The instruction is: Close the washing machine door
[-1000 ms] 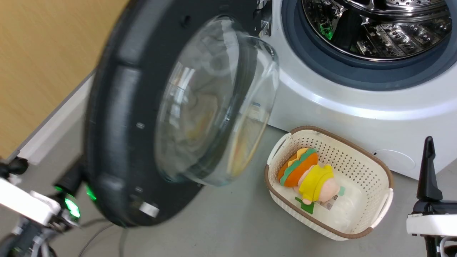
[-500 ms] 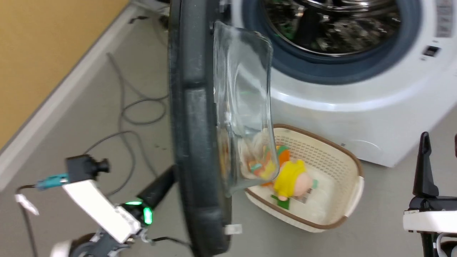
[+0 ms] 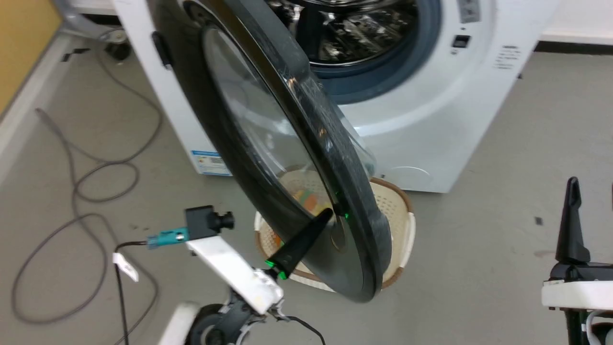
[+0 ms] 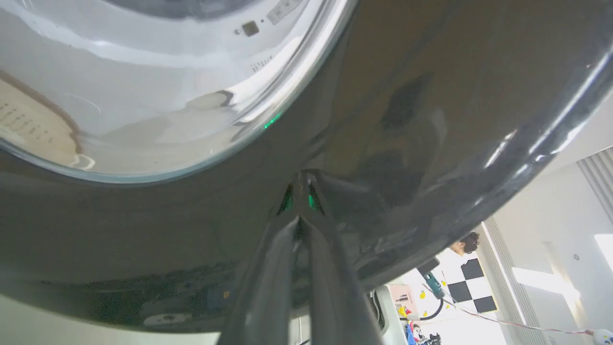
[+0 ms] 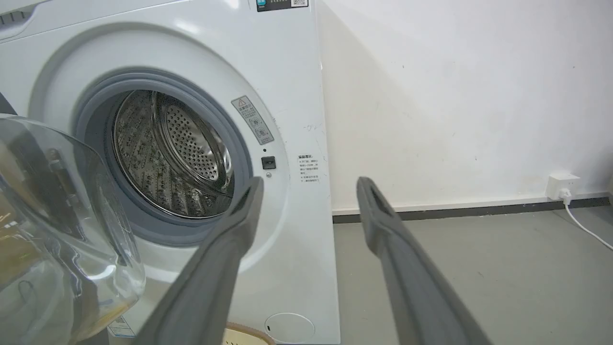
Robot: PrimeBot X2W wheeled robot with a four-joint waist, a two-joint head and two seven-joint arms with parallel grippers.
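Item: washing machine door (image 3: pixel 268 143), half-swung, hanging over the basket (image 3: pixel 408 227). My left gripper (image 3: pixel 326 216): fingers closed, tips on its black frame (I'd push steadily toward the washing machine (image 3: pixel 431 120)). Right gripper (image 5: pixel 309 186): fingers apart, empty.

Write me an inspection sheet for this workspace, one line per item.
Surface: grey floor, a few small marks.
Job's things: washing machine door partly open, angled toward the washing machine; drum exposed.
Clutter: cream basket on the floor beneath the door; contents unclear through the glass.
Tools: left tool shut, tip against the door's black frame; right tool open, holding nothing, apart from the machine.
Cables: grey cable looped on the floor at left; white cable in wall socket.
Surroundings: white wall; tan panel at left.
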